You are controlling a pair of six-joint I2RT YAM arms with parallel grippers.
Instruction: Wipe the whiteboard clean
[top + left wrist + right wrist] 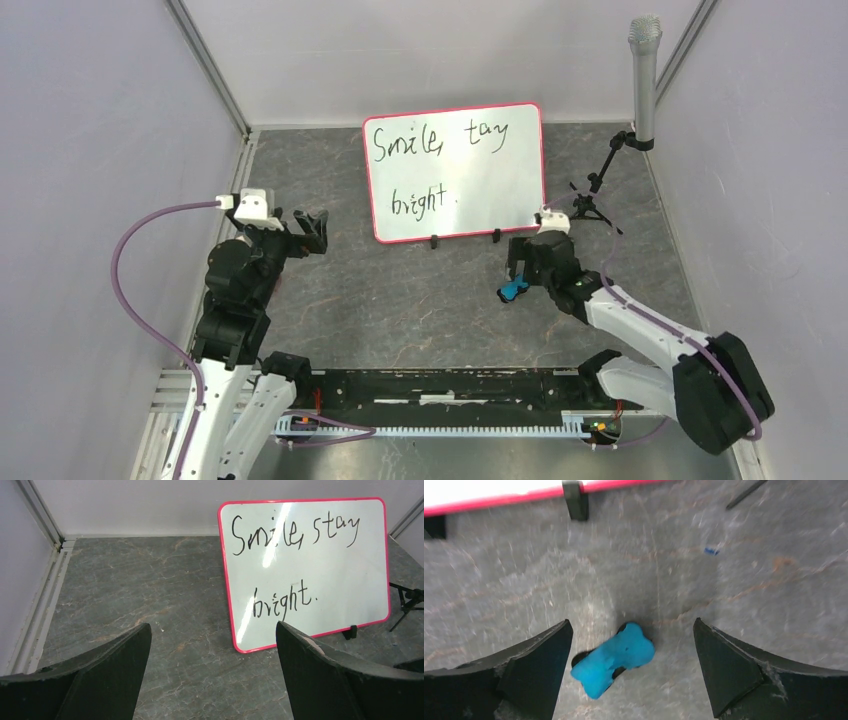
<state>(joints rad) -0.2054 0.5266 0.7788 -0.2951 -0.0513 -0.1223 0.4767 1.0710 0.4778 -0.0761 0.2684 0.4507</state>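
Status: the whiteboard [480, 190] stands on its 2 black feet at the rear centre of the table [400, 310], face toward the arms. 2 lines of black handwriting, "Smile, stay" above "bright.", cover the face. Nothing is erased yet.

Right arm: the right gripper [631, 630] hangs over a small blue eraser [614, 660], which lies on the table just in front of the board's right lower corner. The jaws stand wide, 1 finger on each side of the eraser, neither touching it. The eraser lies diagonally across the gap. The right wrist view is blurred, so the height of the fingertips above the table cannot be told.

Left arm: the left gripper [212, 630] is raised to the left of the board, jaws wide and empty, pointed at the board's left lower edge.

A microphone [645, 70] on a small tripod stands at the rear right, near the board.

Step in hand, by my judgement: pickup of the eraser. The next move calls for lowering the fingers around the eraser, closing on its sides, then lifting it to the upper line of text. The tripod legs beside the board leave the right arm little margin.
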